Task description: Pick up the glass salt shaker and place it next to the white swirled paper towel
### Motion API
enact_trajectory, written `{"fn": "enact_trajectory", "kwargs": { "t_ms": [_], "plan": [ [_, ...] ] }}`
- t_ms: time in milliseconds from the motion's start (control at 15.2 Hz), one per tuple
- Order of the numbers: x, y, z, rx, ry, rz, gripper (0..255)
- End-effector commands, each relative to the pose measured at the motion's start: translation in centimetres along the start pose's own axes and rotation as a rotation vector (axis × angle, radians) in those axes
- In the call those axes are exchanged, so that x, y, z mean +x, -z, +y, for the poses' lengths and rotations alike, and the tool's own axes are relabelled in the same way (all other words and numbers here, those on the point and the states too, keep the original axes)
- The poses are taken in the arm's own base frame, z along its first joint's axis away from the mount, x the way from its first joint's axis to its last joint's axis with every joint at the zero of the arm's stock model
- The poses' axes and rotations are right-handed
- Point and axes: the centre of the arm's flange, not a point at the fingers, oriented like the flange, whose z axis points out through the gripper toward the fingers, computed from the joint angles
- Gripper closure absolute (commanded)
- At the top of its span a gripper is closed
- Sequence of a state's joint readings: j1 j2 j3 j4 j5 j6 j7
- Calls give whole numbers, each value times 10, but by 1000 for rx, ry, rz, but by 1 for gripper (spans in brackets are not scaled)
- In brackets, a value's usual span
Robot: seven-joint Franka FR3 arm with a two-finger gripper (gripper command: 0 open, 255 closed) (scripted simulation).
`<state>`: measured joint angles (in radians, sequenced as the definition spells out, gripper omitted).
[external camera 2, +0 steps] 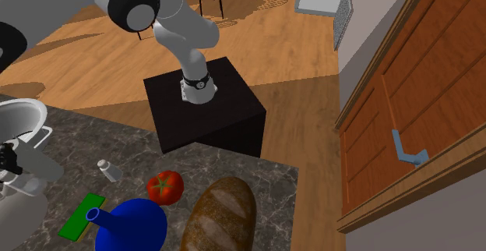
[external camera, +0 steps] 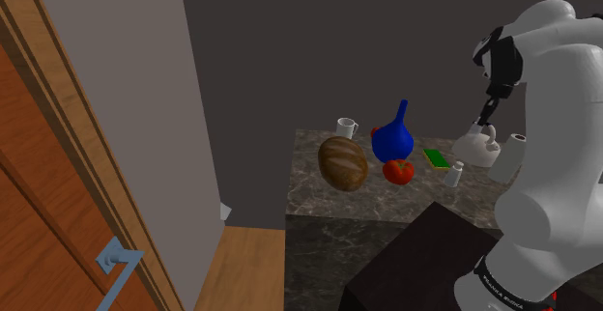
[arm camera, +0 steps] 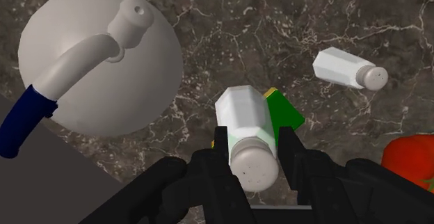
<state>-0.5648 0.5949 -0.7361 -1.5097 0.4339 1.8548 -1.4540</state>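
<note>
Pinching in from both sides, the black gripper (arm camera: 254, 138) is clenched on the salt shaker (arm camera: 243, 115), a pale, ribbed body with a perforated cap that I take to be the task's thing. It hangs clear of the dark marble counter (external camera: 387, 201), and the fingers meet it up near the cap, not around the middle. That high hold is the first worry: the body could swing or slide out during the carry. Directly under it lies a flat green item (arm camera: 288, 113). Just beside it sits a white kettle (arm camera: 101, 62) with a blue-tipped handle, close enough that a low sweep would strike its spout or handle. A second shaker (arm camera: 344, 67) stands near on the counter, with a tomato (arm camera: 410, 161) past that. In the shoulder view the paper towel (external camera: 510, 156) stands just beyond the kettle, partly behind the arm. Reaching it means clearing the kettle, and a tilted release could tip the shaker against the roll. Farther off are a blue vase (external camera: 391, 140), a bread loaf (external camera: 343, 162) and a mug (external camera: 347, 127).
</note>
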Motion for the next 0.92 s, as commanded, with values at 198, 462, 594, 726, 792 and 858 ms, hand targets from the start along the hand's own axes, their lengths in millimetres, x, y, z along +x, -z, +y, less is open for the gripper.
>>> {"fn": "enact_trajectory", "kwargs": {
  "t_ms": [198, 462, 594, 726, 792, 858],
  "plan": [
    [0, -27, 2, 0, 0, 0, 255],
    [0, -48, 4, 0, 0, 0, 255],
    [0, -59, 5, 0, 0, 0, 255],
    [0, -69, 6, 0, 0, 0, 255],
    [0, -74, 6, 0, 0, 0, 255],
    [0, -80, 7, 0, 0, 0, 255]
  ]
}}
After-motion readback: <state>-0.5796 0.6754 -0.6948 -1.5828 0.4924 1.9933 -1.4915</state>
